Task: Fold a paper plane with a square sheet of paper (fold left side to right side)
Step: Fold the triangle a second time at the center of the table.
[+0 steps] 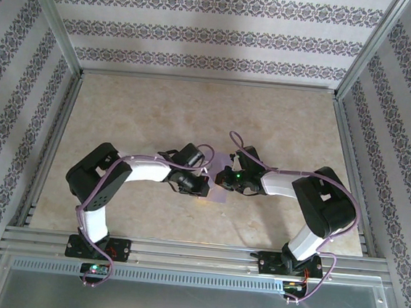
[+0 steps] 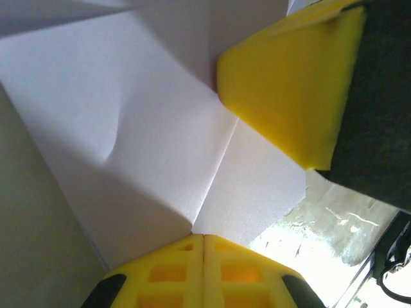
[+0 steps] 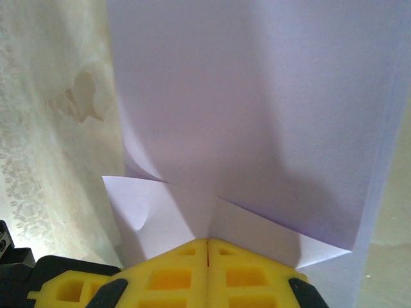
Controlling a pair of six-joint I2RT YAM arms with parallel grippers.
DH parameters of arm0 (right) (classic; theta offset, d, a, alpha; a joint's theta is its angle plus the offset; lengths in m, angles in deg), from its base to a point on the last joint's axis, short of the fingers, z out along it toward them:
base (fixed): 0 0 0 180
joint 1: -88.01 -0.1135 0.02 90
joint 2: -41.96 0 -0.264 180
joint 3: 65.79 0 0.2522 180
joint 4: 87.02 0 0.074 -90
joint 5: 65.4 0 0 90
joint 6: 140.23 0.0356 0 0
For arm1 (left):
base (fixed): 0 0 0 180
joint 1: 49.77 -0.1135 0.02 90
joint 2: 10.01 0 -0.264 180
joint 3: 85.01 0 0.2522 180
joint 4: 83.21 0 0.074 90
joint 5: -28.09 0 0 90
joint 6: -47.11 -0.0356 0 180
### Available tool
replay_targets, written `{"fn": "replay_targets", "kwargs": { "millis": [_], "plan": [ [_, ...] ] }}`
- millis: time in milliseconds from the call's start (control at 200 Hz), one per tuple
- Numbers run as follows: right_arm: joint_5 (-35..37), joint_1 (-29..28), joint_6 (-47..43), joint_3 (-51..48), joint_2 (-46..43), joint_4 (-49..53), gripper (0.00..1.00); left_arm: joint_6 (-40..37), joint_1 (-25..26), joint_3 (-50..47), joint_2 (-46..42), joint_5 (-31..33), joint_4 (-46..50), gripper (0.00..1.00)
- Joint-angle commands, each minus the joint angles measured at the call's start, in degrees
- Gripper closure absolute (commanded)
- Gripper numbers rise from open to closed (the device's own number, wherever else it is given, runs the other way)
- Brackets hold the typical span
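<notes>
Paper [image 2: 128,128] pinched: left end effector [image 2: 203,236], right end effector [image 3: 207,241]

The lavender sheet of paper [image 1: 220,190] is lying near the middle of the table [image 1: 195,109], a little toward the table's near edge, showing from above as a small pale patch. It is sitting partly folded, with layers overlapping and a straight crease running across its top layer. One pointed corner flap is curling slightly up off the table, and a soft dent is showing beside the crease.

Lavender paper [image 3: 257,96], yellow L claw [image 2: 203,239]
</notes>
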Motion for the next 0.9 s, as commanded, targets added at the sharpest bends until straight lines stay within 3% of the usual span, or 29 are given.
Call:
{"fn": "replay_targets", "kwargs": {
  "millis": [0, 530, 894],
  "plan": [
    [4.1, 0.9, -0.8, -0.9, 3.0, 6.2, 1.0, -1.7, 0.4, -2.9, -1.0, 1.5, 4.9, 1.0],
    [3.7, 1.2, -1.9, -0.5, 2.4, 7.0, 1.0, 0.6, 0.4, -8.3, -3.5, 2.1, 2.4, 1.0],
    [0.8, 1.2, -2.1, 1.7, -1.5, 4.9, 1.0, 4.4, -0.8, -10.8, -9.1, -0.3, -5.5, 1.0]
  ]
}}
